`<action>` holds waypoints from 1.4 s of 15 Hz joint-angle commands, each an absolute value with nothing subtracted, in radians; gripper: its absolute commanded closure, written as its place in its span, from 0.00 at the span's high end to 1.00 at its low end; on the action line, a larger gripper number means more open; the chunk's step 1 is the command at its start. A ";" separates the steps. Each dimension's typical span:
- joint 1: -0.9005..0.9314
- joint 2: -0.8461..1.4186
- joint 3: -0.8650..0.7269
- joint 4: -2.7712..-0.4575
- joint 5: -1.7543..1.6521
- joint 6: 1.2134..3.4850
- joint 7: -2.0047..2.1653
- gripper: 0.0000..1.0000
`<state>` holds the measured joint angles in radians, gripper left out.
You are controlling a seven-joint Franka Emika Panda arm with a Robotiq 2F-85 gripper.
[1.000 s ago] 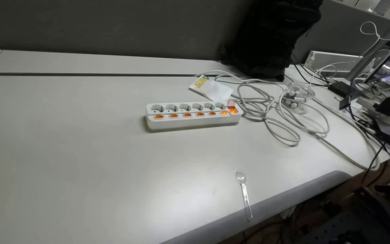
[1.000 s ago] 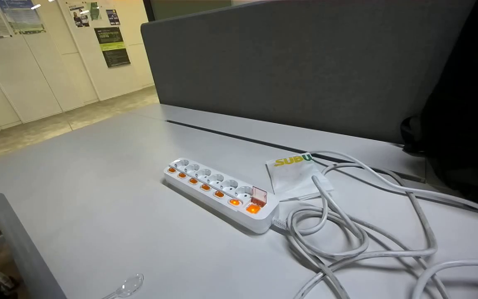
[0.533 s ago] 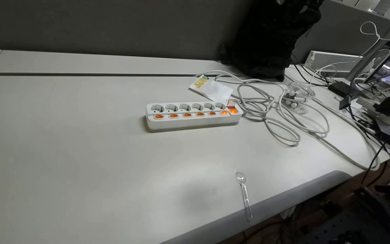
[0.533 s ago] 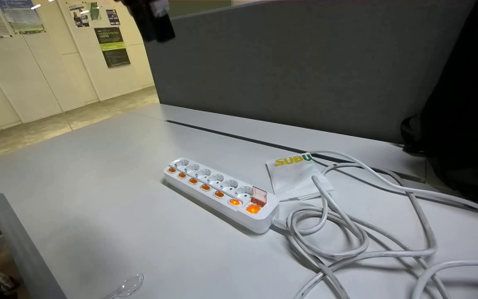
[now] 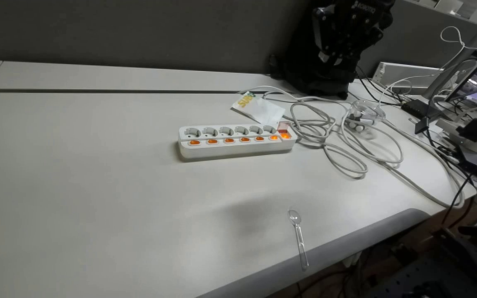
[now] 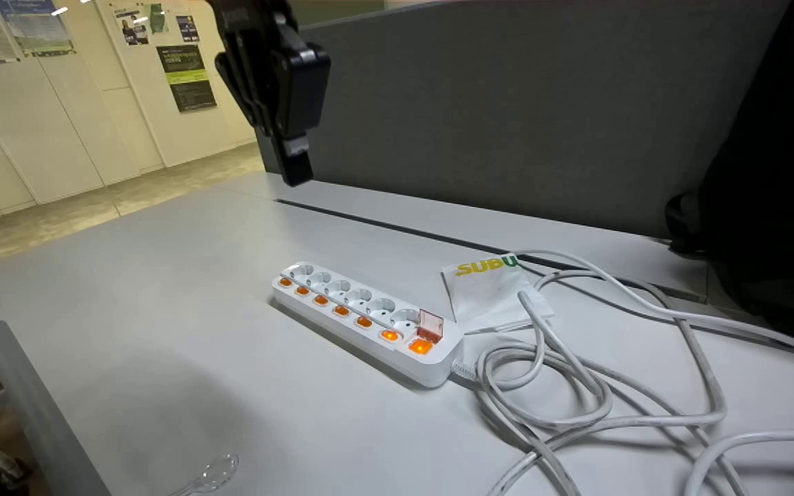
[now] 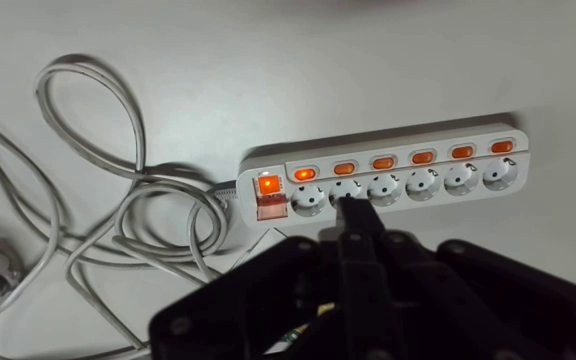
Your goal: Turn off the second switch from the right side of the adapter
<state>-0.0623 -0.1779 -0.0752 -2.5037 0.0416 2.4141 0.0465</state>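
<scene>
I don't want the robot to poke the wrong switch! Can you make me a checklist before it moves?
1. Second switch from the right in both exterior views, counting the main switch: glowing, so there's something to turn off. Ok.
2. Main switch's cover: flipped up, not over that second switch. Ok.
3. Fingers: look shut, probably good for poking. Ok.
4. Fingers on that switch: up in the air, apart from the power strip. Not ok.
5. Power strip staying put when pushed: cannot tell.

Grey partition point(image 6: 507, 124) behind desk point(image 6: 163, 289)
</scene>
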 commanded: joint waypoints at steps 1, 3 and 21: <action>-0.087 -0.102 -0.070 -2.472 0.002 2.435 0.128 0.00; -0.078 -0.123 -0.074 -2.499 0.028 2.437 0.079 0.01; -0.078 0.196 -0.095 -2.344 -0.076 2.523 0.185 0.00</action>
